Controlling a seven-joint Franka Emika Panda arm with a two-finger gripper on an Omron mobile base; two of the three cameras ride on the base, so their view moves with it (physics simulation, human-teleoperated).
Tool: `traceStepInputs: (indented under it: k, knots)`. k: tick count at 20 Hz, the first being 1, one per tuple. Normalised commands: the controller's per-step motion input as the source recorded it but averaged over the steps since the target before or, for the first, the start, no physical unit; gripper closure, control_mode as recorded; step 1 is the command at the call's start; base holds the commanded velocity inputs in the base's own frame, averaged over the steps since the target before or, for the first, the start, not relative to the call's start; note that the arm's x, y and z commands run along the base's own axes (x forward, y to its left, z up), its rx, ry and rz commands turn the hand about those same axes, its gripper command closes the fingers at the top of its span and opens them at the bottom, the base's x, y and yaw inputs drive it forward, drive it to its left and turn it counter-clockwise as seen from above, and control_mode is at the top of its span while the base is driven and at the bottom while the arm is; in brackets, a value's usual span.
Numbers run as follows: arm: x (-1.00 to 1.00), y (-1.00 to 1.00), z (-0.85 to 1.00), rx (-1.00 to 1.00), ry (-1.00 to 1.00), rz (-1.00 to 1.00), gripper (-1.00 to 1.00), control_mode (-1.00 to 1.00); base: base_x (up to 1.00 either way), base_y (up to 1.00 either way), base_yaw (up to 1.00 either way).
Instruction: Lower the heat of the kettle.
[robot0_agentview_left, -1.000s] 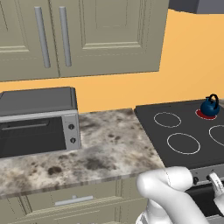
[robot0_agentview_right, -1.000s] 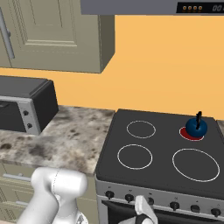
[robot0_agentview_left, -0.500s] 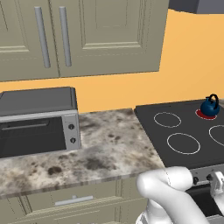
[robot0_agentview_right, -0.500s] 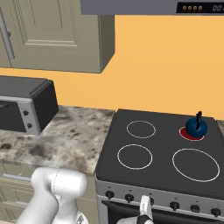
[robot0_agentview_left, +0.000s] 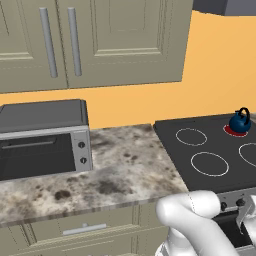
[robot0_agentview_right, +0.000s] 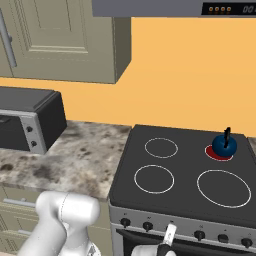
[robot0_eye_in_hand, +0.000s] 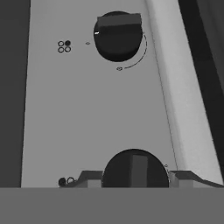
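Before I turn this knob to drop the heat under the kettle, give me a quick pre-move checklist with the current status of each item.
1. Kettle sits upright on the rear right burner, which glows red: ok.
2. Gripper is down at the stove's front control panel: ok.
3. Fingers flank the near knob, one on each side, closed on it: ok.
4. Gripped knob is the one for the kettle's burner: cannot tell; its burner marking is partly hidden.
5. The next knob along the panel is apart from the fingers: ok.
6. Which way lowers the heat: cannot tell.
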Motion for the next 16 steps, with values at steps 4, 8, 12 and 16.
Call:
traceStepInputs:
  k: [4, 8, 12, 16]
  knots:
    - [-0.14, 0.00, 0.24, 0.29, -0.09, -0.07, 1.00, -1.00, 0.00, 0.00, 0.00]
    - [-0.18, 0.00, 0.17, 0.29, -0.04, -0.07, 1.00, -1.00, 0.00, 0.00, 0.00]
    - [-0.18, 0.00, 0.21, 0.30, -0.04, -0.07, 1.00, -1.00, 0.00, 0.00, 0.00]
    - [-0.16, 0.00, 0.17, 0.30, -0.04, -0.07, 1.00, -1.00, 0.00, 0.00, 0.00]
